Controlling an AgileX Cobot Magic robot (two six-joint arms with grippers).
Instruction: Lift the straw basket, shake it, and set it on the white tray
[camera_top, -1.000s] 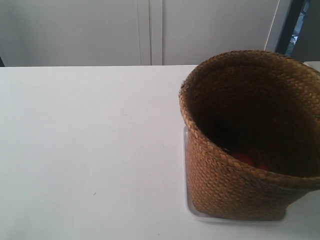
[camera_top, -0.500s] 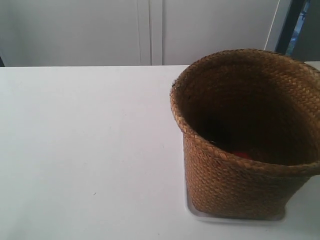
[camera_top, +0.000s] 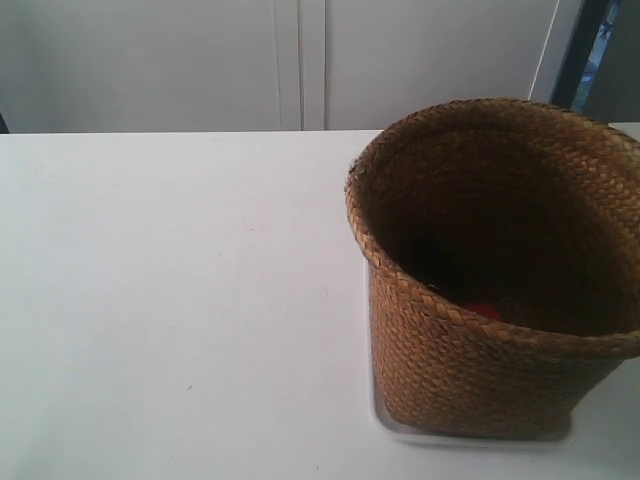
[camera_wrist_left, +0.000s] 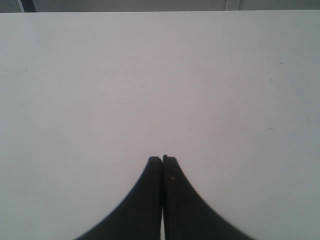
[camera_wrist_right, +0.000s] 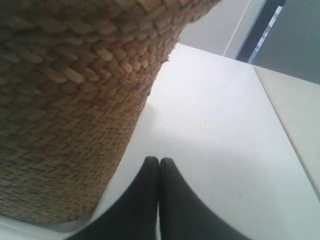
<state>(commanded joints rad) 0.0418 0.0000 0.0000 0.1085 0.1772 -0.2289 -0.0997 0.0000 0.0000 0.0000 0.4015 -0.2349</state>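
The straw basket (camera_top: 480, 370) stands upright on the white tray (camera_top: 385, 425) at the exterior view's right, hiding most of the tray. Something red (camera_top: 484, 311) lies in its dark inside. In the right wrist view the basket's woven wall (camera_wrist_right: 65, 110) fills one side, with a strip of the tray (camera_wrist_right: 20, 227) under it. My right gripper (camera_wrist_right: 159, 160) is shut and empty, close beside the basket wall, apart from it. My left gripper (camera_wrist_left: 162, 158) is shut and empty over bare white table (camera_wrist_left: 160, 75), with no basket in its view. Neither arm shows in the exterior view.
The white table (camera_top: 180, 280) stretches across the exterior view's left and middle. A pale cabinet wall (camera_top: 300, 60) stands behind it. In the right wrist view a table edge and seam (camera_wrist_right: 280, 120) run past the basket, with a dark gap (camera_wrist_right: 260, 30) beyond.
The basket rim swung toward the exterior view's left and settled nearly upright on the tray. The red thing inside shifted a little.
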